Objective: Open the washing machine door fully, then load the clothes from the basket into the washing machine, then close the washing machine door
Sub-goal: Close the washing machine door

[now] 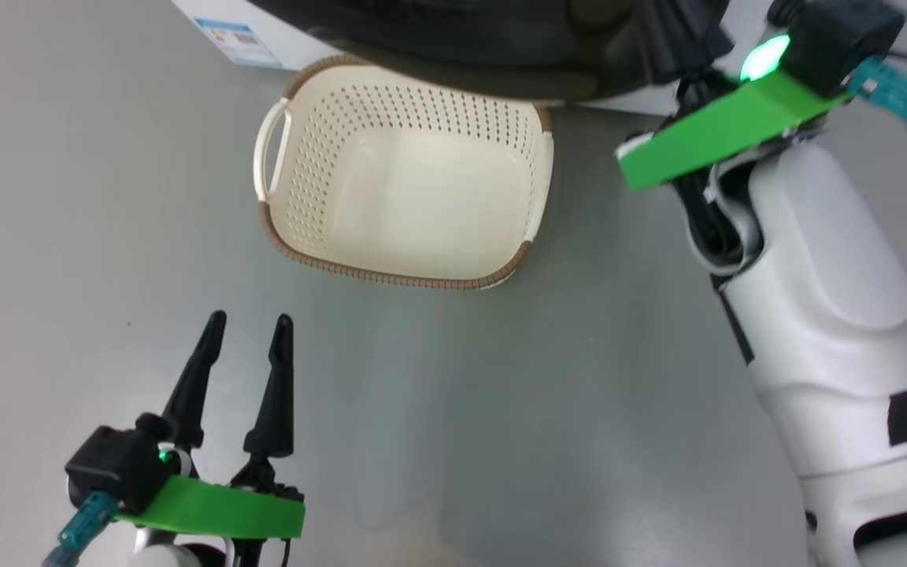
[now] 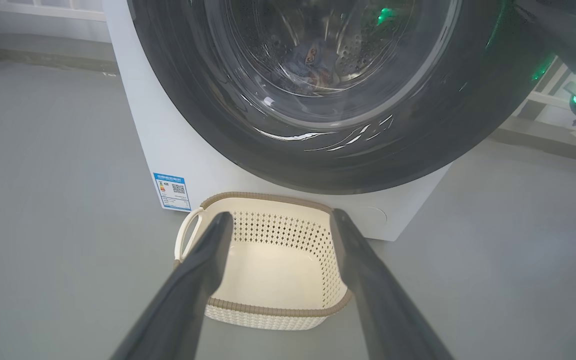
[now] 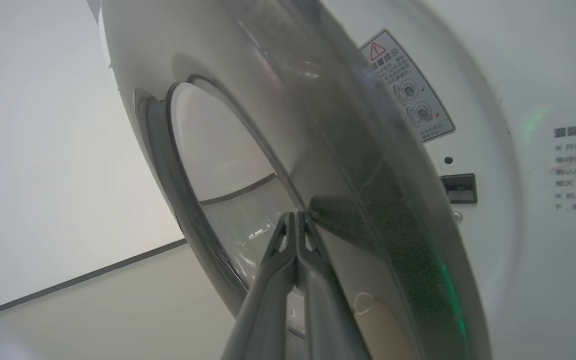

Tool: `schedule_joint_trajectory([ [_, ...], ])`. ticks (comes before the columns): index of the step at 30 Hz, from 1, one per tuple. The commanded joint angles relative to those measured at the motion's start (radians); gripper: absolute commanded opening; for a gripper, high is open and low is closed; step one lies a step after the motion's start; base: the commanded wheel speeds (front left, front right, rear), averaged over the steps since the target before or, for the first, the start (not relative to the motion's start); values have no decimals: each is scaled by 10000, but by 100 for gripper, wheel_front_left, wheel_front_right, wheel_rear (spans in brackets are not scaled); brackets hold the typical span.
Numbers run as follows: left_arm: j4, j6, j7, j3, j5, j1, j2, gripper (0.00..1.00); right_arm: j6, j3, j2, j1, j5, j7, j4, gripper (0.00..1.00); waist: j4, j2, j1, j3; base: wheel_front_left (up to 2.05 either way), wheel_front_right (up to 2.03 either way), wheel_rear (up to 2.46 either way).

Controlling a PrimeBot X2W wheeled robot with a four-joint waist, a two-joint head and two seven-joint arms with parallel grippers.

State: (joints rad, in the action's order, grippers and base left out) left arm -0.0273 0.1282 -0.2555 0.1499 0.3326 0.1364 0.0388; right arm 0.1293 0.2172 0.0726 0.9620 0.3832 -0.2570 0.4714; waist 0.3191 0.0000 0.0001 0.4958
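The basket (image 1: 422,110) stands empty on the grey floor (image 1: 68,197), just in front of the washing machine (image 2: 168,150) and near the blue label sticker (image 2: 172,191) at the machine's lower corner. The clothes (image 2: 313,62) lie inside the steel drum, seen as a blue, patterned heap through the clear bowl of the washing machine door (image 2: 418,125). In the left wrist view the door's glossy black rim covers the drum opening. In the right wrist view the door stands at an angle to the white front panel, so it is ajar rather than latched. The dark latch slot (image 3: 459,188) and a warning sticker (image 3: 408,87) show on the panel beside it. The right hand (image 3: 295,217) has its two fingers pressed flat together with nothing between them, and its tips rest at the door where the glass meets the rim. Whether they actually touch it, I cannot tell. The white right forearm (image 1: 816,299) reaches up towards the dark door at the top of the head view. The left hand (image 1: 251,323) is held well above the floor, well apart from the basket, with its fingers spread wide and nothing held.
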Motion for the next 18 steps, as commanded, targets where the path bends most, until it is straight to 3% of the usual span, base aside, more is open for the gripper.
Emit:
schedule_joint_trajectory([
  [1,-222,25,-63,-295,72,200,146,100,14,8,-223,242,148,-48,-160,0,54,0,-1,275,0,0,0],
  [18,-220,25,-63,242,240,646,118,100,14,-1115,-223,2347,-103,-48,373,0,84,0,-1,1209,0,0,0],
])
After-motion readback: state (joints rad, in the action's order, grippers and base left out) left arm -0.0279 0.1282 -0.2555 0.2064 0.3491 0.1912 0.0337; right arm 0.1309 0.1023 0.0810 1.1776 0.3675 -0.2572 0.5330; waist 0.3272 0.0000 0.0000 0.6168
